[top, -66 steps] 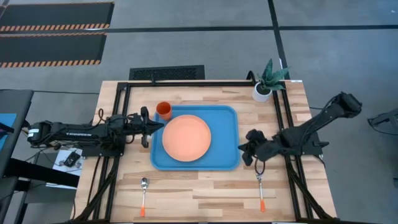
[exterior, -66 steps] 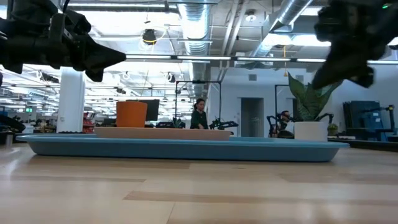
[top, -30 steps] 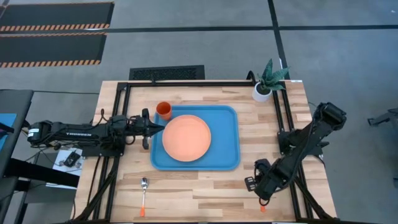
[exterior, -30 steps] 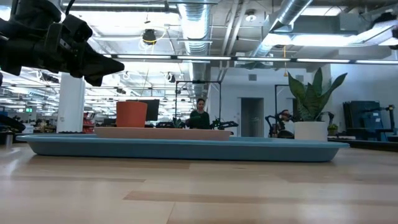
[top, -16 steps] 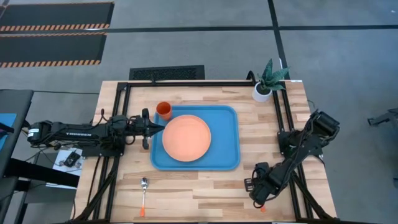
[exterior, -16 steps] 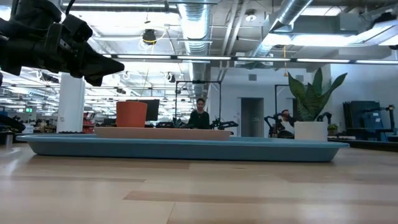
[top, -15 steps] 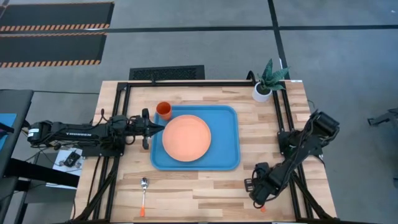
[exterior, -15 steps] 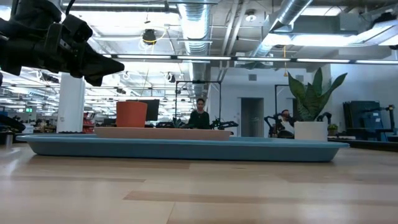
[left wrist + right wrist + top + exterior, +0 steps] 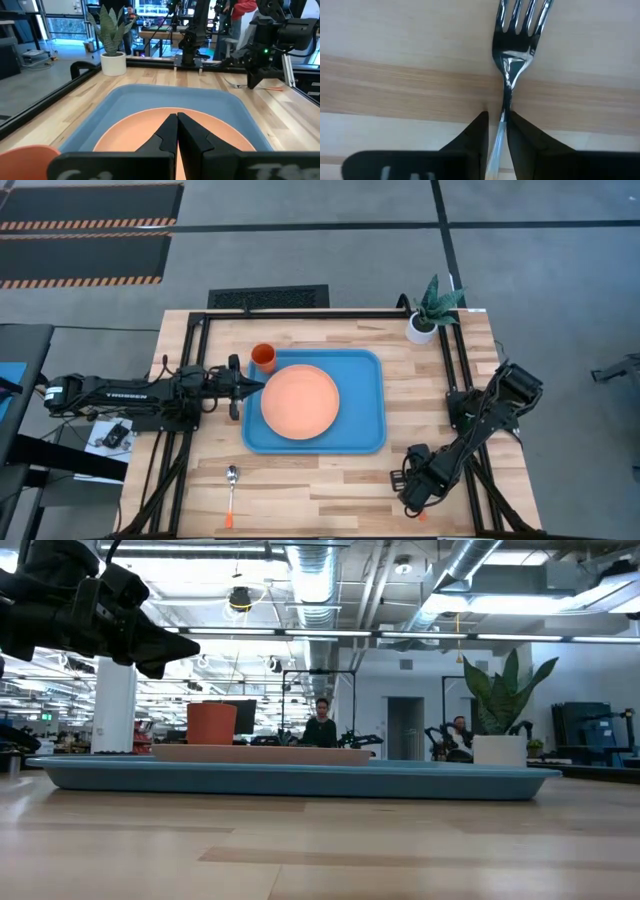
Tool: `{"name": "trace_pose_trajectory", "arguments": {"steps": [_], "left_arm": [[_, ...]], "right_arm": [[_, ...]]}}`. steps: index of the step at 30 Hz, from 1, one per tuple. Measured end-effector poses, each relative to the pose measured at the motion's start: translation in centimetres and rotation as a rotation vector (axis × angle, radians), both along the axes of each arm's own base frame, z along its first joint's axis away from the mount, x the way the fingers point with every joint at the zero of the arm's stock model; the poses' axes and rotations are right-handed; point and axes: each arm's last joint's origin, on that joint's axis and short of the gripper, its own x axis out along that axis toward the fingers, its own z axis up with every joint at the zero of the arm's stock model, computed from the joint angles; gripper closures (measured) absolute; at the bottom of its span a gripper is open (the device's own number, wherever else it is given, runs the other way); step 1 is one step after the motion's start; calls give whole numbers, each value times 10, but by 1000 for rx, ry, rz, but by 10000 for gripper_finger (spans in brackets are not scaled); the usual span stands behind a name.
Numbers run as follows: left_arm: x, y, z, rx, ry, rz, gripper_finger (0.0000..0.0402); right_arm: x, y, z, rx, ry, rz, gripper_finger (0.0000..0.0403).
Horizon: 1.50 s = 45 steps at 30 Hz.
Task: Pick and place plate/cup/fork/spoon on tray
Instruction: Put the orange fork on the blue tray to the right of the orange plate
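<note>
The salmon-orange plate (image 9: 300,401) lies flat in the blue tray (image 9: 365,435), and the orange cup (image 9: 263,358) stands upright in the tray's far left corner. The spoon (image 9: 231,490) lies on the table near the front edge, left of centre. The fork (image 9: 520,30) lies on the table at the front right, with my right gripper (image 9: 413,488) down on it. In the high view only the orange handle tip (image 9: 421,516) shows. My left gripper (image 9: 252,383) is shut and empty above the tray's left rim, pointing at the plate. My right gripper has the fork's thin metal neck (image 9: 505,102) just behind the tines between its two fingers (image 9: 476,132). It comes from above, pointing down, with the fingers across the fork. The fork lies flat on the table, tines pointing away from the fingers.
A white pot with a green plant (image 9: 424,323) stands at the far right corner. A black frame rail (image 9: 452,360) runs along the table's right side, and another rail runs along the left. Bare wood lies between the tray and the front edge.
My right gripper has gone from beside the tray's right rim toward the table's near edge and down onto the fork. In the last second it has only edged a little nearer the front edge. My left arm has sunk slightly.
</note>
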Motion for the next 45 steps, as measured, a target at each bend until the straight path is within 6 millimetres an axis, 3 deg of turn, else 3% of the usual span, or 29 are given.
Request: {"name": "trace_pose_trajectory", "arguments": {"steps": [12, 18, 25, 29, 34, 40, 45], "left_arm": [[0, 0, 0, -1, 4, 0, 401], [0, 0, 0, -1, 4, 0, 401], [0, 0, 0, -1, 4, 0, 401], [0, 0, 0, -1, 4, 0, 401], [0, 0, 0, -1, 4, 0, 401], [0, 0, -1, -2, 9, 1, 401], [0, 0, -1, -3, 13, 0, 401]], "right_arm": [[2, -3, 4, 17, -12, -9, 391], [6, -6, 9, 39, -44, -14, 381], [13, -22, 37, 75, -121, -42, 385], [29, -44, 63, 21, -153, -33, 384], [58, -86, 87, -92, -197, -11, 380], [88, -150, 85, -165, -229, -10, 387], [112, -192, 75, -189, -299, 20, 384]]}}
